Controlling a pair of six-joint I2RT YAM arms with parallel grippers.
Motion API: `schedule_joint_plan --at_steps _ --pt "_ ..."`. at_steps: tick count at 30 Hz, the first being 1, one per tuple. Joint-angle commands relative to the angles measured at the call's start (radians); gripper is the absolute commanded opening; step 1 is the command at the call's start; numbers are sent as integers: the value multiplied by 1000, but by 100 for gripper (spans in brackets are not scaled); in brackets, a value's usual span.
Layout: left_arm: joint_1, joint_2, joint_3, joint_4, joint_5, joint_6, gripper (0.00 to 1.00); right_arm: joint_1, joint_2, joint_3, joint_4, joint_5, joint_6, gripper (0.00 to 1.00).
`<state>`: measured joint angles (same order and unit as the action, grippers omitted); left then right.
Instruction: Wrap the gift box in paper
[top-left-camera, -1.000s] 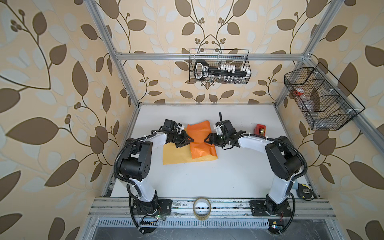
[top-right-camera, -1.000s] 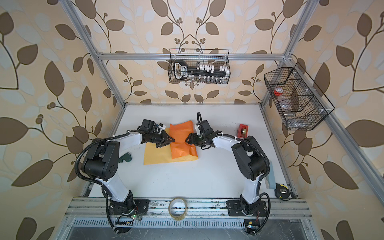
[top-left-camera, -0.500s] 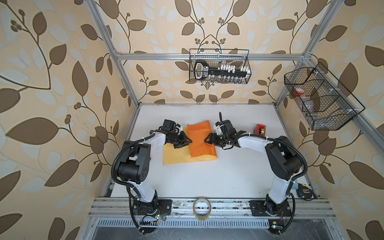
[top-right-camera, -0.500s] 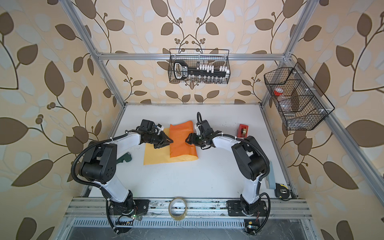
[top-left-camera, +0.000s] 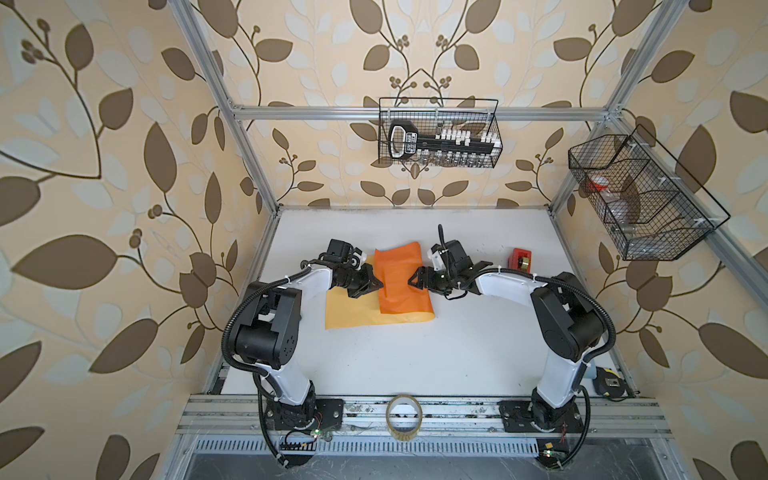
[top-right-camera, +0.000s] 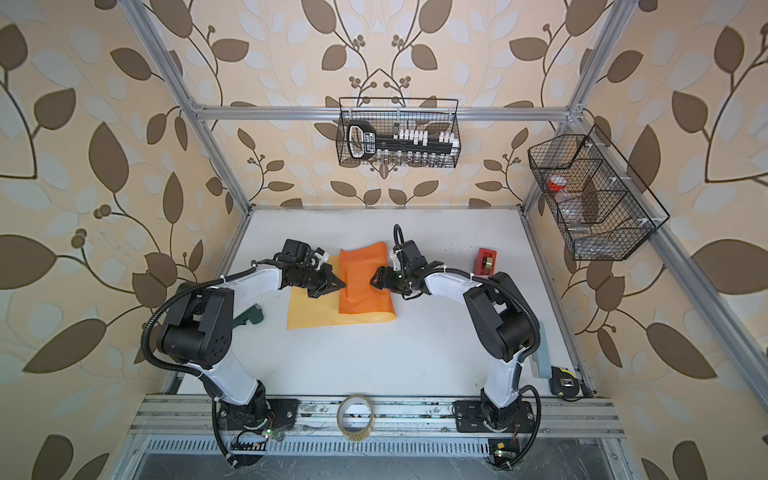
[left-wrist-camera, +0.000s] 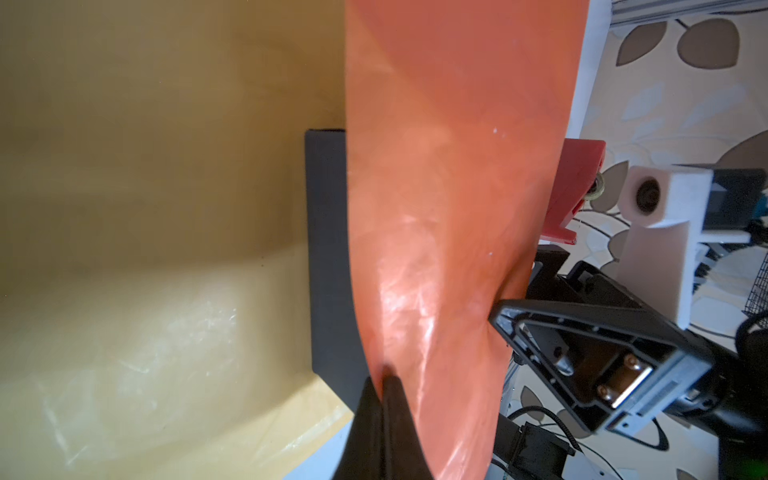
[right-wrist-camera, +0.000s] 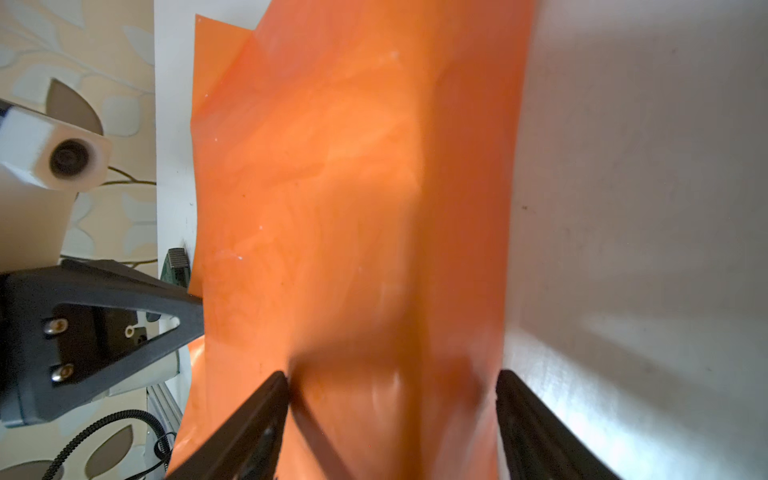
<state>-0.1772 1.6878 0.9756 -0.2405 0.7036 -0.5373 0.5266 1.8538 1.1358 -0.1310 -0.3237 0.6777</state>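
Observation:
The paper lies mid-table, its orange face folded over as a flap and its yellow-tan face flat on the table. The gift box shows only in the left wrist view, as a dark slate strip under the flap. It is hidden in both top views. My left gripper is shut on the flap's left edge. My right gripper is open, with its fingers spread either side of the paper-covered right edge.
A red tape dispenser stands on the table behind the right arm's forearm. A clear tape roll sits on the front rail. Wire baskets hang on the back wall and the right wall. A green tool lies by the left arm.
My left jaws have closed fully on the orange flap's edge. My right jaws have spread wider. Both arms have barely moved.

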Motion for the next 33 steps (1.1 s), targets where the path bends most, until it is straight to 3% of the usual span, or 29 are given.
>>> schedule_joint_plan --at_steps 1,9,21,27,33 --pt "8 -11 -18 -48 -93 47 0 0 -15 12 -159 51 -35 79" --pt "-47 30 28 -86 -93 78 0 6 9 96 -240 84 -104 81" --pt "-94 71 52 -98 -85 102 0 -2 88 191 -252 11 -122 86" --pt "-124 92 63 -106 -84 108 0 11 58 116 -245 20 -120 84" --pt "-181 119 80 -125 -79 114 0 30 -71 -50 -187 2 -63 80"
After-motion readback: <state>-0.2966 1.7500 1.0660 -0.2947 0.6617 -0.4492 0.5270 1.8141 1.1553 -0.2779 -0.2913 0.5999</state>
